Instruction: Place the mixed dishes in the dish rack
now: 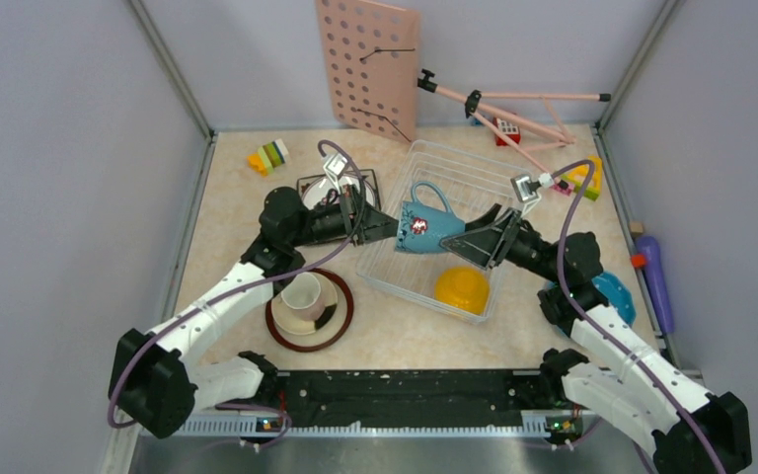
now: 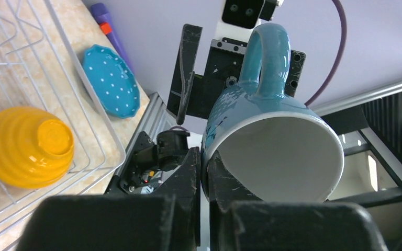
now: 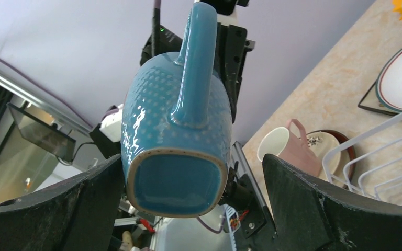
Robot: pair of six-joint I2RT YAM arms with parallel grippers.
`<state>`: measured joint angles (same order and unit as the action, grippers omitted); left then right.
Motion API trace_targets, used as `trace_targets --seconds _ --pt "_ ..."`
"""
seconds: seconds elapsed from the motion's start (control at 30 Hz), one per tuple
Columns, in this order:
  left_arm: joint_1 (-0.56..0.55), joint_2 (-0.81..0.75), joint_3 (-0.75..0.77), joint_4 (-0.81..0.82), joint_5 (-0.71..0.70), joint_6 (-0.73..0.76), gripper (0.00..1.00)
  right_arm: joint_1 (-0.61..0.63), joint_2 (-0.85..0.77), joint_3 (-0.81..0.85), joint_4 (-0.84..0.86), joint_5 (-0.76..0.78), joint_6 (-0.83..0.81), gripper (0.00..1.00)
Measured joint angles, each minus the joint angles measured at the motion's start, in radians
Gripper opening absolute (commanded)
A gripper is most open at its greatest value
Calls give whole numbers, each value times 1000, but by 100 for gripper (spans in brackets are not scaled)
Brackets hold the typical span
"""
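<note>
My left gripper (image 1: 395,229) is shut on the rim of the blue-grey mug (image 1: 429,225) and holds it on its side above the dish rack (image 1: 454,158), handle up. In the left wrist view one finger is inside the mug (image 2: 272,125) and one outside (image 2: 204,157). My right gripper (image 1: 474,240) is open, its fingers on either side of the mug's base (image 3: 178,120). The yellow bowl (image 1: 462,288) lies upside down in the rack. The pink cup (image 1: 303,294) stands on the brown-rimmed plate (image 1: 341,321). The blue polka-dot plate (image 1: 617,294) lies right of the rack.
A white plate on the square floral plate (image 1: 308,186) lies left of the rack. The pink pegboard (image 1: 367,64) and a pink tripod (image 1: 513,109) stand at the back. Toy blocks (image 1: 268,156) sit back left and back right (image 1: 582,178). A purple tool (image 1: 656,276) lies at the right wall.
</note>
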<state>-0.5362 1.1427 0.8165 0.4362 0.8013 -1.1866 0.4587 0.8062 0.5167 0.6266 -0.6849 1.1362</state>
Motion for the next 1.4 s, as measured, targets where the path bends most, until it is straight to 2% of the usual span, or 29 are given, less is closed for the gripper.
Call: trace_targets --seconds 0.13,0.4,0.53,0.63,0.73,0.77,0.9,1.0,1.17,1.33,1.4 --pt "0 39 0 95 26 -50 0 4 12 0 49 0 40 96" --pt "0 45 0 138 32 -57 0 15 39 0 114 2 108 92" --pt "0 45 0 114 32 -13 0 30 48 1 108 12 114 81" --pt "-1 51 0 91 32 19 0 41 50 2 95 23 109 55" --pt "2 61 0 74 28 37 0 44 52 2 71 37 98 16" --pt "3 63 0 69 26 40 0 44 52 2 62 42 93 10" --pt "6 70 1 56 20 61 43 45 50 11 19 50 72 8" --pt "4 74 1 40 8 103 61 50 44 35 -83 74 35 6" --pt "14 52 12 -136 -89 227 67 52 38 148 -422 177 -105 5" --pt "33 -17 14 -336 -245 362 74 52 40 283 -760 395 -251 5" --pt "34 -52 14 -407 -311 414 77 52 51 308 -855 476 -277 1"
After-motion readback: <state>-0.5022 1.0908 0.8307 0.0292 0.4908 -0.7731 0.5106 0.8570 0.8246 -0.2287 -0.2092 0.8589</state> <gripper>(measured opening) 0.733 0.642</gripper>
